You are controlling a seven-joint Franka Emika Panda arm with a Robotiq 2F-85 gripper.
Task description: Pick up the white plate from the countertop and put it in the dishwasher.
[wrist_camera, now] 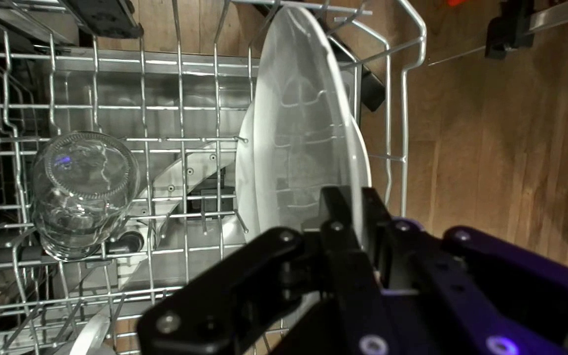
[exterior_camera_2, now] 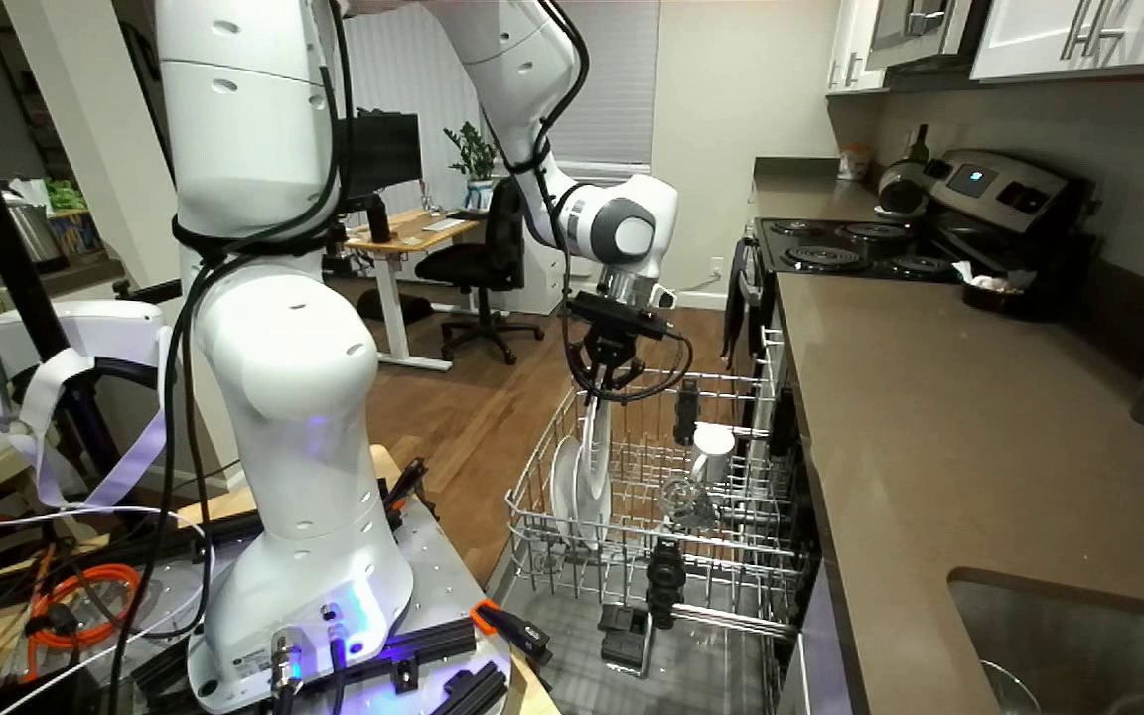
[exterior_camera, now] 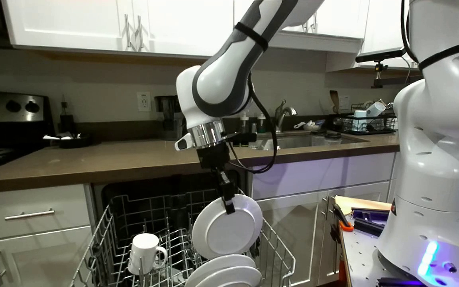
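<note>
Below a brown countertop [exterior_camera: 161, 153], a dishwasher [exterior_camera: 142, 185] stands open with its wire rack [wrist_camera: 404, 138] pulled out; in the rack, a white handled mug [exterior_camera: 144, 253] and a clear glass vessel [wrist_camera: 87, 182], its round ribbed base turned up, are held among the tines, and well apart from the mug two plates [exterior_camera: 231, 277] are stood on edge, one just beside the other. The white plate [exterior_camera: 233, 233] is also held within the rack, nearly upright and just beside those two; by them its lower edge is hidden, so whether it is borne by the tines cannot be told. On the countertop, pale mugs [exterior_camera: 359, 120] are held in a black wire basket [exterior_camera: 345, 128], and white items [exterior_camera_2: 994, 285] are contained in a small black dish [exterior_camera: 76, 142]; in the sink [exterior_camera_2: 1049, 606], clear glassware [exterior_camera_2: 1009, 685] is partly seen. The gripper [wrist_camera: 356, 212] is pointed down over the rack; its jaws are parted only by the plate's thickness and are clamped on the upper rim, with the fingers [wrist_camera: 333, 212] set against opposite faces; in an exterior view, a black fingertip [exterior_camera: 229, 206] is seen laid over the face, just below the top edge.
</note>
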